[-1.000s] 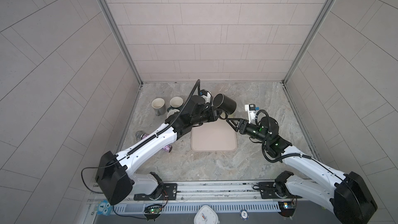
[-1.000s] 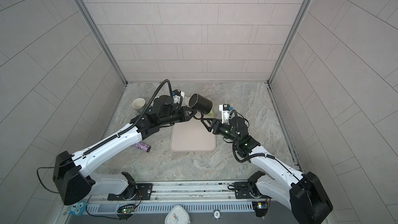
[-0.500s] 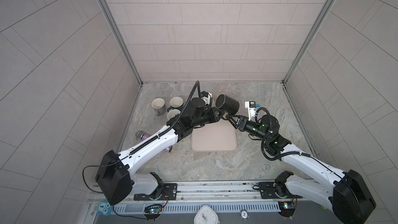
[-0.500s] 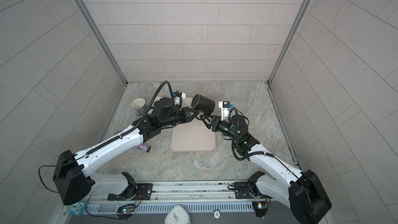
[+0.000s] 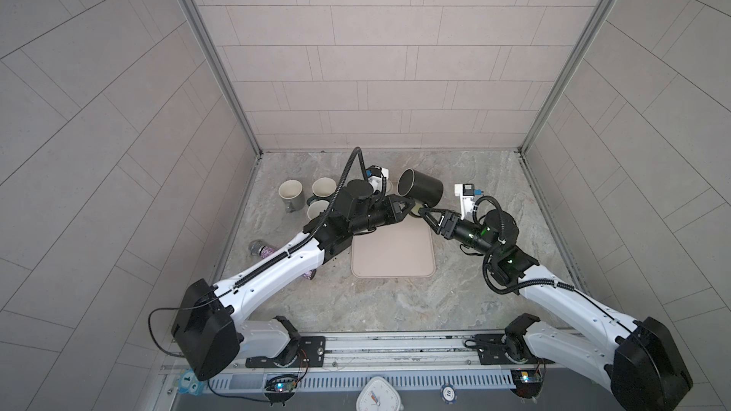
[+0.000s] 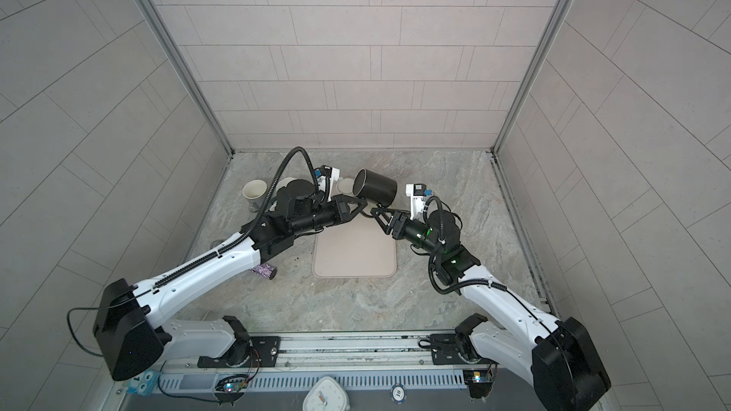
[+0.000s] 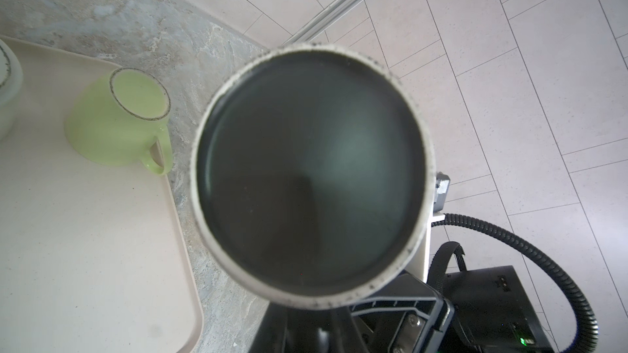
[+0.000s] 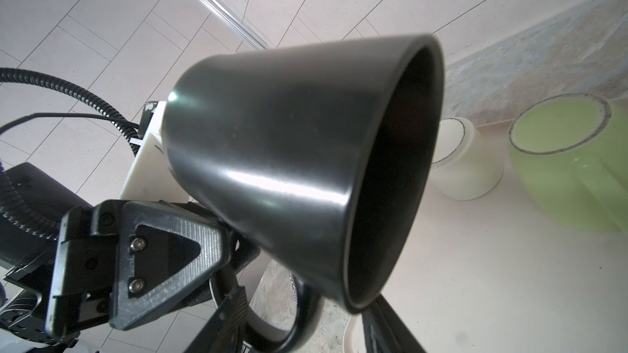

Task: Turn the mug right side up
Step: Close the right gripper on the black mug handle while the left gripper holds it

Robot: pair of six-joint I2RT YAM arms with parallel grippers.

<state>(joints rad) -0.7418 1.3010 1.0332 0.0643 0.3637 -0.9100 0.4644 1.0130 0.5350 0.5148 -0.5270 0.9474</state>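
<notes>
The black mug [image 5: 420, 192] [image 6: 375, 190] hangs in the air above the back edge of the beige tray [image 5: 393, 249], lying on its side. Its base [image 7: 311, 171] faces the left wrist camera and its mouth [image 8: 390, 178] points away from the left arm. My left gripper [image 5: 410, 208] [image 8: 238, 254] is shut on the mug near the root of its handle. My right gripper [image 5: 425, 213] [image 8: 306, 315] is open, with one finger on each side of the handle loop [image 8: 300, 320]. Its far finger stands apart from the loop.
A green mug [image 7: 115, 120] [image 8: 571, 171] and a white mug [image 8: 465, 164] stand upside down on the tray's back part, just under the held mug. Three pale mugs [image 5: 290, 193] stand upright at the back left. A glittery purple object [image 6: 264, 270] lies under the left arm.
My right gripper has reached forward to the mug's handle and its jaws have narrowed. The left arm has shifted the mug slightly to the right.
</notes>
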